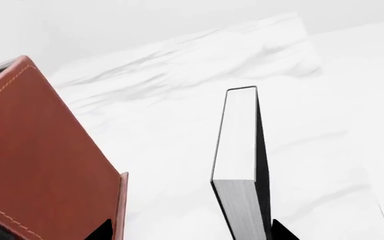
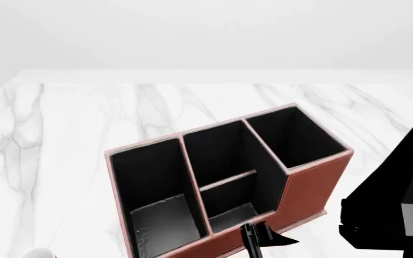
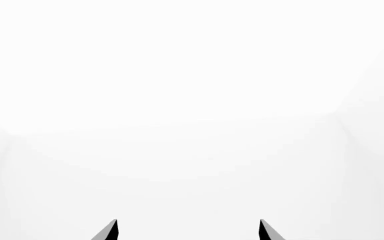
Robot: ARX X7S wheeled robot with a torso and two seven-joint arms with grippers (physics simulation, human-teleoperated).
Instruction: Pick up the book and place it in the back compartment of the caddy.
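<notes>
The reddish-brown caddy (image 2: 311, 185) with black lining stands mid-table; one outer wall shows in the left wrist view (image 1: 38, 165). Its front compartment (image 2: 229, 214) is the near half of the divided middle section, just behind the low front wall. The black book (image 1: 242, 160) with white page edges stands on edge on the marble just outside that wall, and shows in the head view (image 2: 250, 239). My left gripper (image 1: 192, 231) is open, its jaws spread wide round the book, which lies close to one fingertip (image 1: 280, 231). My right gripper (image 3: 188, 230) is open and empty.
My right arm (image 2: 389, 212) hangs as a dark block right of the caddy. A pale mug rim (image 2: 38, 252) peeks in at the bottom left. The white marble table (image 2: 70, 123) spreads behind and left of the caddy.
</notes>
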